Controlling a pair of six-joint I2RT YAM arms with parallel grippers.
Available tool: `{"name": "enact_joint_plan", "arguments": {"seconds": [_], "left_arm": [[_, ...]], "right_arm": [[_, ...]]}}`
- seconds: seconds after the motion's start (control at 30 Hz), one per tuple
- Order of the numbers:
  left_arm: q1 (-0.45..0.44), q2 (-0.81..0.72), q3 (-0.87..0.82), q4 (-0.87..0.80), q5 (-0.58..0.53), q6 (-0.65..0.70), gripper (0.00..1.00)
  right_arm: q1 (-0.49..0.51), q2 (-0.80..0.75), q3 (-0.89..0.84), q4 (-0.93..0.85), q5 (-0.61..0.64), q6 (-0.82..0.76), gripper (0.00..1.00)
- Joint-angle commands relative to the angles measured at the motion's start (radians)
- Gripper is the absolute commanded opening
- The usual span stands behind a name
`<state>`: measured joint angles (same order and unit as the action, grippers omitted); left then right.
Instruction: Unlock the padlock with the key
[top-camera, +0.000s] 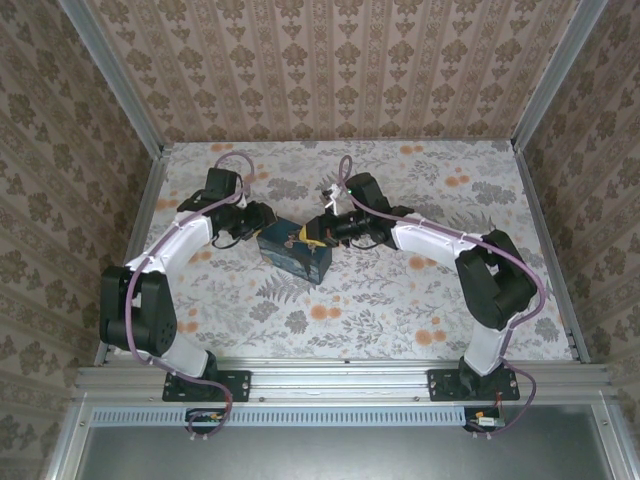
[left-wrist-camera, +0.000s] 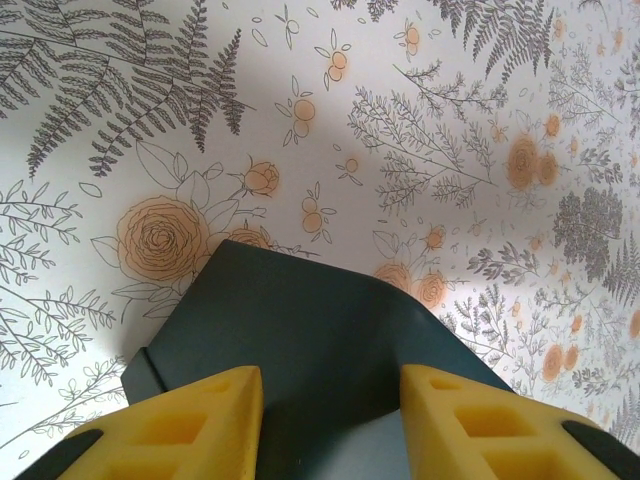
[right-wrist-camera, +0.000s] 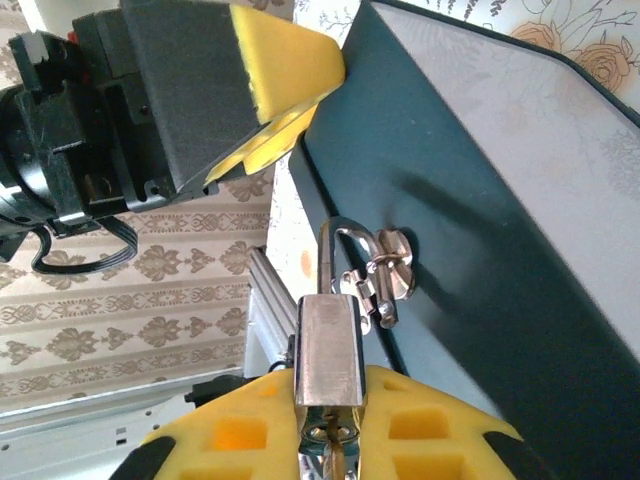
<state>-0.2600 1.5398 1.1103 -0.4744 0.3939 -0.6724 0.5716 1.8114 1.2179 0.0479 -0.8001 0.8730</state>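
Observation:
The small grey metal padlock (right-wrist-camera: 328, 345) hangs by its thin shackle through a silver hasp (right-wrist-camera: 385, 275) on the side of the dark blue box (right-wrist-camera: 500, 200). The key (right-wrist-camera: 333, 462) sticks out of the keyhole at the lock's lower end. My right gripper (right-wrist-camera: 328, 390) has its yellow fingers pressed on both sides of the lock body. My left gripper (left-wrist-camera: 330, 385) stands at the box's (left-wrist-camera: 300, 320) other end, jaws apart, with a box edge running between them. From above, both grippers meet at the box (top-camera: 295, 255), left gripper (top-camera: 262, 222) and right gripper (top-camera: 318, 232).
The box lies mid-table on a floral cloth (top-camera: 400, 300). Patterned walls with metal corner posts (top-camera: 110, 75) enclose the table on three sides. A metal rail (top-camera: 340, 375) runs along the near edge by the arm bases.

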Motion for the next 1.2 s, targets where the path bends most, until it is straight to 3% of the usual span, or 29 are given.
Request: {"name": "enact_joint_plan", "arguments": {"seconds": [0.0,0.2,0.4,0.7,0.83,0.97,1.17], "left_arm": [[-0.019,0.011,-0.024,-0.113,0.095,-0.014,0.40],[-0.008,0.004,-0.030,-0.123,0.083,-0.009,0.39],[-0.004,0.010,0.008,-0.174,0.061,0.025,0.38],[-0.005,0.035,0.040,-0.187,0.063,0.033,0.38],[-0.005,0.037,0.043,-0.189,0.066,0.036,0.37],[-0.006,0.049,0.050,-0.187,0.075,0.038,0.37],[-0.007,0.045,0.047,-0.182,0.077,0.036,0.37]], "right_arm": [[0.010,0.070,0.005,-0.041,-0.030,0.037,0.26],[-0.005,0.011,0.033,-0.219,0.044,-0.107,0.34],[-0.037,-0.059,0.107,-0.426,0.184,-0.295,0.34],[-0.009,-0.193,0.192,-0.513,0.368,-0.530,0.36],[0.060,-0.224,0.199,-0.542,0.367,-0.784,0.41],[0.153,-0.213,0.198,-0.578,0.520,-1.091,0.46],[0.173,-0.189,0.178,-0.557,0.610,-1.277,0.53]]}}
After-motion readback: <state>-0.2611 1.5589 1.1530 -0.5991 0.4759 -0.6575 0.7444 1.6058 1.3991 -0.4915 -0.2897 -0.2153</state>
